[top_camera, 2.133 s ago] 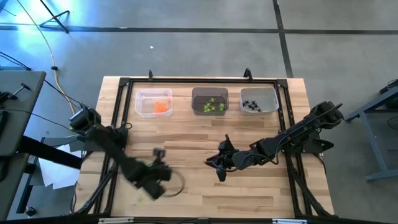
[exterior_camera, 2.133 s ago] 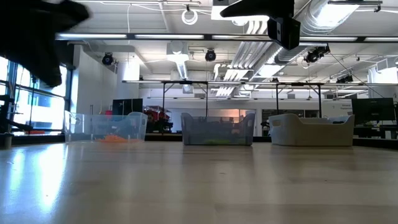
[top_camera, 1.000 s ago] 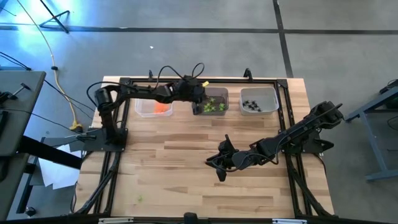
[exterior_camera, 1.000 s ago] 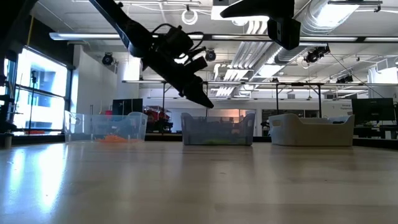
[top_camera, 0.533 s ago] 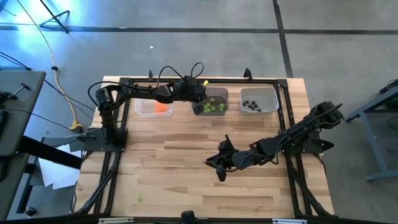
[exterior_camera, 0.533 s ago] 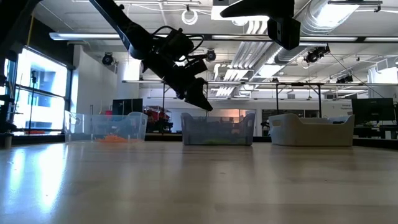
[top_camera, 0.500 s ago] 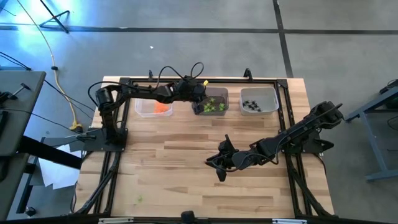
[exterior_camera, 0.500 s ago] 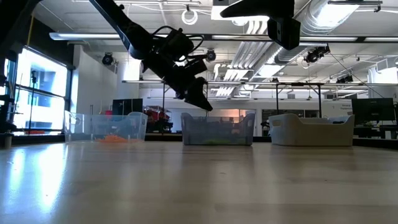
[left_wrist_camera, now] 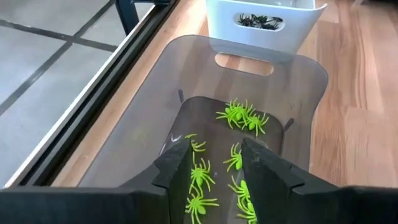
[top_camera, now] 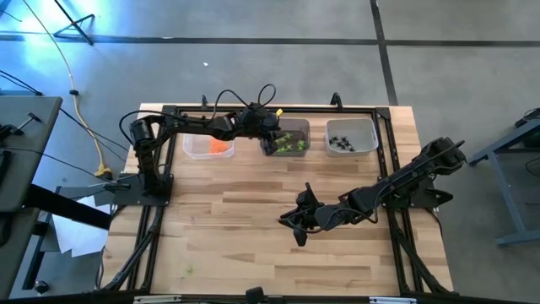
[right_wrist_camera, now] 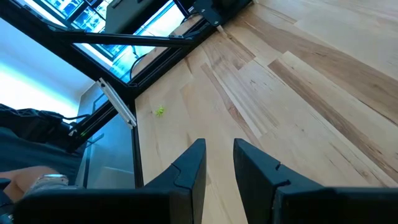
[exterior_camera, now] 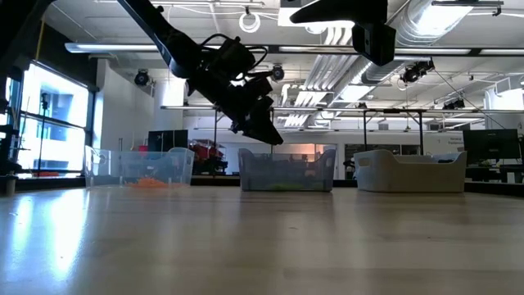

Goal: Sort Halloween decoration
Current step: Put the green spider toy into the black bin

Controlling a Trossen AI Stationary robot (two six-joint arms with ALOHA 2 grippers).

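Lime-green spiders [left_wrist_camera: 239, 115] lie heaped in the middle bin [left_wrist_camera: 298, 81], right under and ahead of the left gripper [left_wrist_camera: 214, 165], whose fingers stand a little apart with nothing between them. Orange trinkets [top_camera: 220, 146] sit in the bin [top_camera: 196, 145] beside it, black spiders [top_camera: 340, 143] in the white bin [top_camera: 364, 133] on the other side. One stray green trinket [right_wrist_camera: 160, 111] rests on the table [top_camera: 253, 253] near its front left corner. Over mid-table hangs the right gripper [right_wrist_camera: 217, 165], narrowly parted and empty.

Lime-green spiders [left_wrist_camera: 239, 116] in smoky grey bin [left_wrist_camera: 292, 68]; black spiders [left_wrist_camera: 260, 21] in white bin [left_wrist_camera: 224, 23] beside it; orange trinkets [top_camera: 219, 146] in clear bin [top_camera: 191, 145]; pale striped wood table [top_camera: 253, 219].
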